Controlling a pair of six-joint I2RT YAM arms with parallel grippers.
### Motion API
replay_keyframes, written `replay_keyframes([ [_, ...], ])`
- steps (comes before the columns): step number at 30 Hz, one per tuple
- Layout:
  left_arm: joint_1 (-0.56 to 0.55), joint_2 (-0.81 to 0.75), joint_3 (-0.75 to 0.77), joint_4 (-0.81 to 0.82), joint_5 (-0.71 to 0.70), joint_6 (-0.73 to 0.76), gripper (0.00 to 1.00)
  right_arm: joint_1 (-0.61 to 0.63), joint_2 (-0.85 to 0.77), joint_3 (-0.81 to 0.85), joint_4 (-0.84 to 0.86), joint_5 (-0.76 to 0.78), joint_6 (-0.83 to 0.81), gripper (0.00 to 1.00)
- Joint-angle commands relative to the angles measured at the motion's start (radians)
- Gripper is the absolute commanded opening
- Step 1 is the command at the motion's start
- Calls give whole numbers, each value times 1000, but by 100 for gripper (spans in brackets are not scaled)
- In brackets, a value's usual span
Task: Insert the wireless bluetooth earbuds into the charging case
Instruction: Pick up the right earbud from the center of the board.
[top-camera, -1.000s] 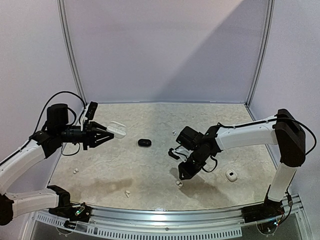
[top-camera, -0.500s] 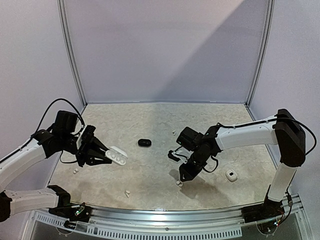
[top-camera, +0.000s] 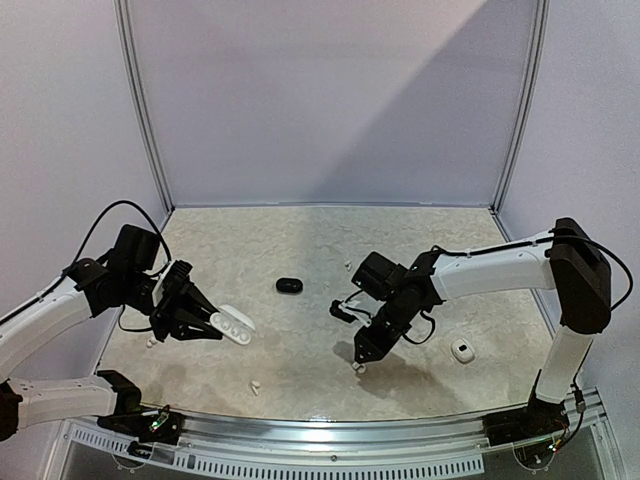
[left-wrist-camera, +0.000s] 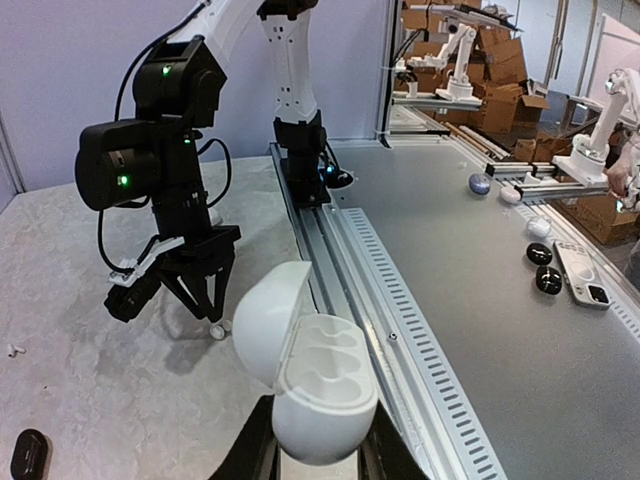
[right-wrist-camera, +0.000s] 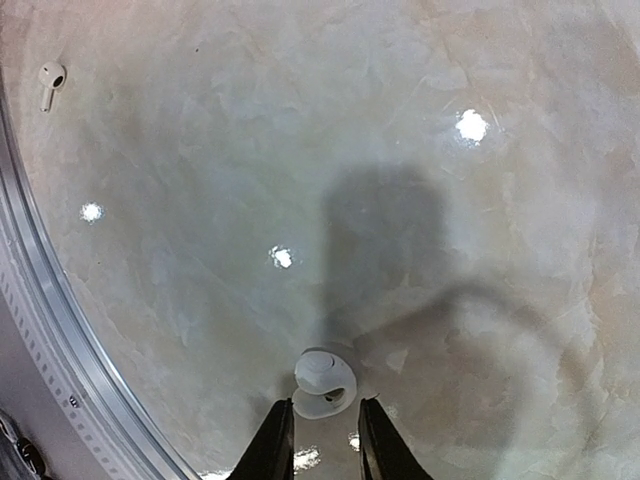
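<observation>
A white charging case (top-camera: 234, 323) with its lid flipped open is held by my left gripper (top-camera: 208, 326) above the table's left side. In the left wrist view the case (left-wrist-camera: 318, 380) shows two bare wells, with my left gripper (left-wrist-camera: 318, 455) shut round its lower half. My right gripper (top-camera: 359, 359) points down at a white earbud (top-camera: 358, 368) lying on the table. In the right wrist view that earbud (right-wrist-camera: 325, 380) sits just past the fingertips, its near edge between them; the right gripper (right-wrist-camera: 321, 412) is narrowly open.
A black case (top-camera: 289, 286) lies mid-table and a white case (top-camera: 462, 350) at the right. More white earbuds lie loose: one (top-camera: 254, 387) near the front, one (top-camera: 152, 341) at the left, one (top-camera: 347, 266) behind the right arm. The slotted rail (top-camera: 330, 440) borders the near edge.
My left arm has swung the open case toward the near side, tilting its wells upward. My right gripper has held nearly still over the earbud, which has stayed put.
</observation>
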Motion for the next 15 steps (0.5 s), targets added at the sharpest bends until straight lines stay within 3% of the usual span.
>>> replay_keyframes([
  [1,-21,4,27,-26,-7,9,0,-3,16,-7,22,1,-14,22],
  [9,-26,0,29,-23,-21,-5,0,-3,66,7,-4,79,-9,21],
  [15,-27,-1,26,-14,-27,-10,0,9,70,-4,-3,50,3,24],
])
